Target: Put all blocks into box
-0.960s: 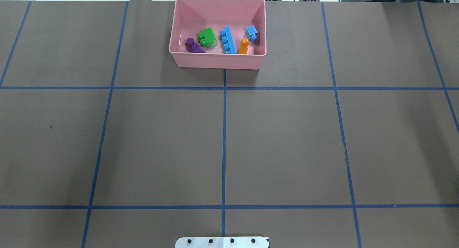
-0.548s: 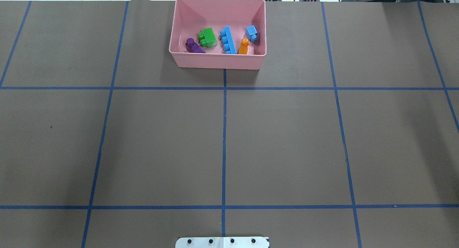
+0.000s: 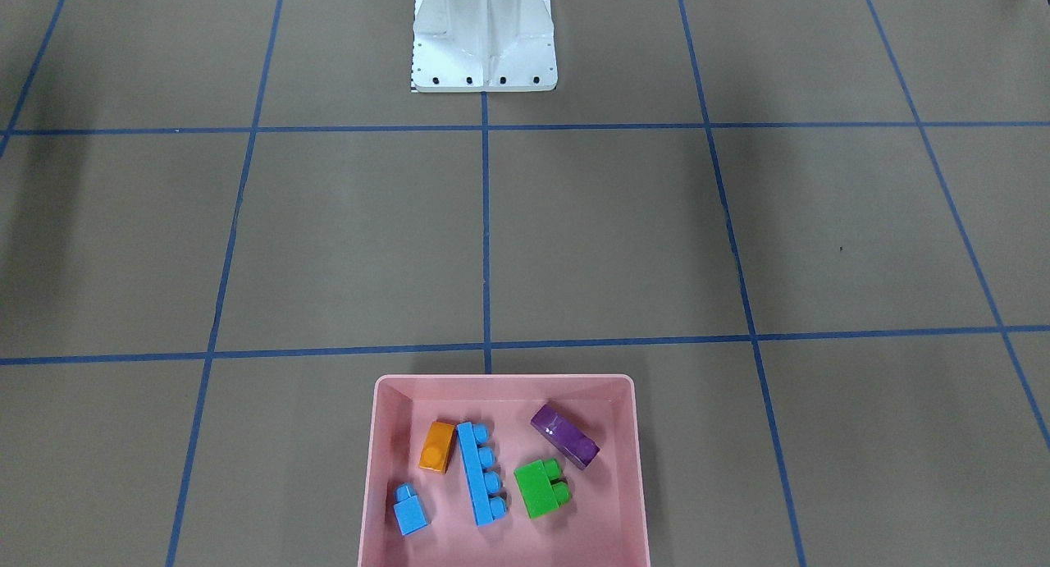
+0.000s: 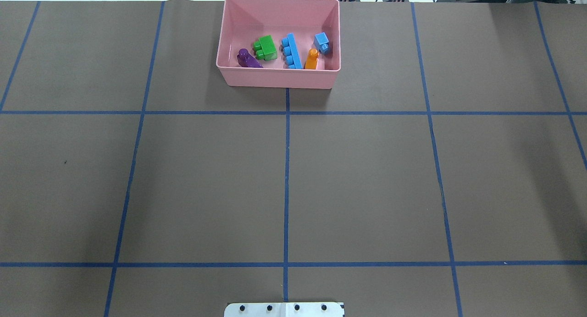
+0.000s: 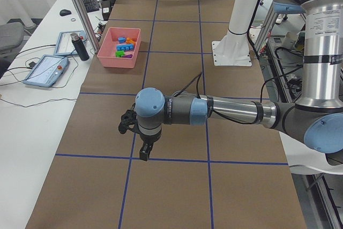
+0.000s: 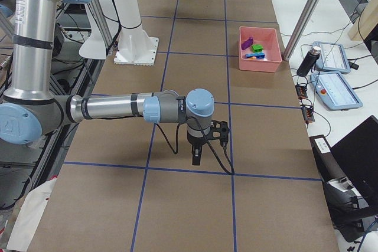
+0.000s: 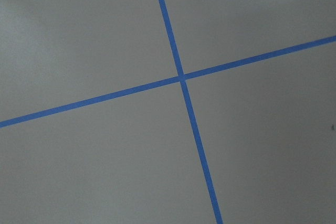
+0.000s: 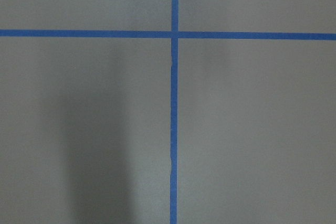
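Note:
The pink box [image 4: 275,78] stands at the table's far middle and also shows in the front-facing view [image 3: 504,379]. All five blocks lie inside it: purple [image 4: 247,59], green [image 4: 266,47], long blue bar [image 4: 291,51], orange [image 4: 312,59] and small blue [image 4: 322,42]. My left gripper [image 5: 143,151] shows only in the exterior left view, hanging over bare table far from the box. My right gripper [image 6: 196,156] shows only in the exterior right view, likewise over bare table. I cannot tell whether either is open or shut. Both wrist views show only table and tape.
The white robot base [image 3: 484,34] stands at the near middle edge. Blue tape lines [image 4: 286,170] divide the brown table into squares. Tablets [image 5: 45,71] and a black cylinder [image 5: 80,46] lie on the white bench beyond the box.

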`<state>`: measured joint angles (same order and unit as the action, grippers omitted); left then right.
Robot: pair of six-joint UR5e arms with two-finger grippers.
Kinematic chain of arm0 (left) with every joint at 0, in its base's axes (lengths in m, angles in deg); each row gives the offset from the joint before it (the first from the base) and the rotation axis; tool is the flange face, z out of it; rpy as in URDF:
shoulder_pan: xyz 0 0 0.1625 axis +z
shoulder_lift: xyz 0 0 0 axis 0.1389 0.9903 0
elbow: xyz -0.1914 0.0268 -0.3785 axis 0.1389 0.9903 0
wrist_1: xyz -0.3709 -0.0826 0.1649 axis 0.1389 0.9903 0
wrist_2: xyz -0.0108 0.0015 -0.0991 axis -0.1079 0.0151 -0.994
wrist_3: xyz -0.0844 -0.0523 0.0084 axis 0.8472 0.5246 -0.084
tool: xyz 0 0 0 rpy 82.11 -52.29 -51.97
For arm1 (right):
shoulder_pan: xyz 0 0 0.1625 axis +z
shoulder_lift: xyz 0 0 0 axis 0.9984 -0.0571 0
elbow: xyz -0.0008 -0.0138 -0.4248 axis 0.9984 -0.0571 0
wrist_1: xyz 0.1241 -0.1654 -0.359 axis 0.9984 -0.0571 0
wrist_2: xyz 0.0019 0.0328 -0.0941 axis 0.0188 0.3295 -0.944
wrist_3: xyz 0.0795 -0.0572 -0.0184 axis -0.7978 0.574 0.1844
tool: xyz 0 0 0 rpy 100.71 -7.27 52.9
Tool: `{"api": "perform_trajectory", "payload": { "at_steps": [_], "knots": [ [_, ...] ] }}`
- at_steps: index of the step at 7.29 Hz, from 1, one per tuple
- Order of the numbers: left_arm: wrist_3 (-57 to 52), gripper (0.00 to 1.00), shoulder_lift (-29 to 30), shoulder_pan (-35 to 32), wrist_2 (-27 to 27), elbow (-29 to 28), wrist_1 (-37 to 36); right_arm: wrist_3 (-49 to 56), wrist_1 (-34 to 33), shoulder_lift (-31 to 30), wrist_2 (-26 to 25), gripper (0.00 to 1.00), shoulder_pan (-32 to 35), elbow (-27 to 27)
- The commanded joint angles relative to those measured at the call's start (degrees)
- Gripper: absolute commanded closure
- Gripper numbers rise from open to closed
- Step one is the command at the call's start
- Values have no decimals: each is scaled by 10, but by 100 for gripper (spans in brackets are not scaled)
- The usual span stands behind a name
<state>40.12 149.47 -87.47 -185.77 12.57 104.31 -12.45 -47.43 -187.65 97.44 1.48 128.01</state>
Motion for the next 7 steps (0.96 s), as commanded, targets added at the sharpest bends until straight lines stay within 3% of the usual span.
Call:
{"api": "perform_trajectory", "payload": {
  "at_steps": [1, 5, 7],
  "knots": [
    [0, 0, 0, 0, 0, 2, 0, -1, 1, 12, -1, 0, -5, -2],
    [0, 0, 1, 0, -1, 3, 0, -9, 8, 24, -4, 0, -18, -7],
    [0, 0, 1, 0, -1, 3, 0, -63, 7, 42, -4, 0, -25, -8]
  ]
}}
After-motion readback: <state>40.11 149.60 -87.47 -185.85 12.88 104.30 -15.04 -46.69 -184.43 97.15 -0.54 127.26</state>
